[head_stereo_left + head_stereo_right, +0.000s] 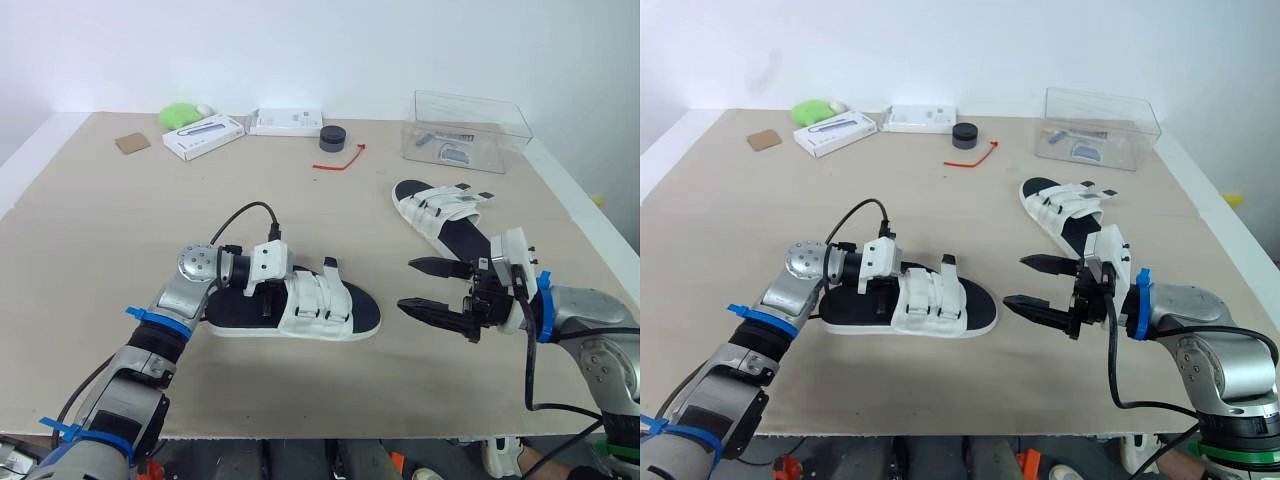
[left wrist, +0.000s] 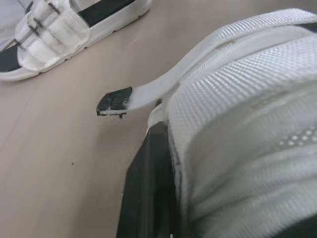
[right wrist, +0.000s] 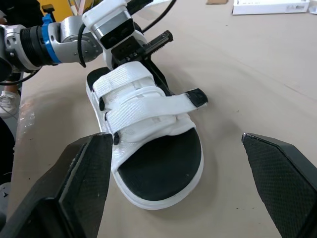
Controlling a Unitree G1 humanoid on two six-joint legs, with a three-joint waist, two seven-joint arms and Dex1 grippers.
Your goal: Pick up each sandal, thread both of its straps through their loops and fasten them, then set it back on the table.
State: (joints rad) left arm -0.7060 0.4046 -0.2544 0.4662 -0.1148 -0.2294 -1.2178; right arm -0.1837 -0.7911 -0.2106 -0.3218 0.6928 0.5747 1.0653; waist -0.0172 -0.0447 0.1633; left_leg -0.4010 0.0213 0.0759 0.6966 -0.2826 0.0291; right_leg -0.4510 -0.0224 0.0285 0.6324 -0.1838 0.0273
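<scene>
A white-strapped sandal with a black footbed (image 1: 300, 305) lies flat on the table near the front. My left gripper (image 1: 266, 290) sits at its heel end, shut on the rear mesh strap (image 2: 247, 114), with one black finger (image 2: 148, 188) pressed against the strap. One strap end with a black tip (image 3: 195, 97) sticks out loose. My right gripper (image 1: 405, 283) hovers open just right of the sandal's toe, its fingers wide apart and holding nothing. The second sandal (image 1: 445, 215) lies further back on the right, with its straps sticking out to the side.
A clear plastic box (image 1: 468, 130) stands at the back right. A black round cap (image 1: 332, 137), a red tie (image 1: 340, 160), two white boxes (image 1: 203, 135) (image 1: 285, 121), a green object (image 1: 182, 113) and a cardboard square (image 1: 132, 143) lie along the back.
</scene>
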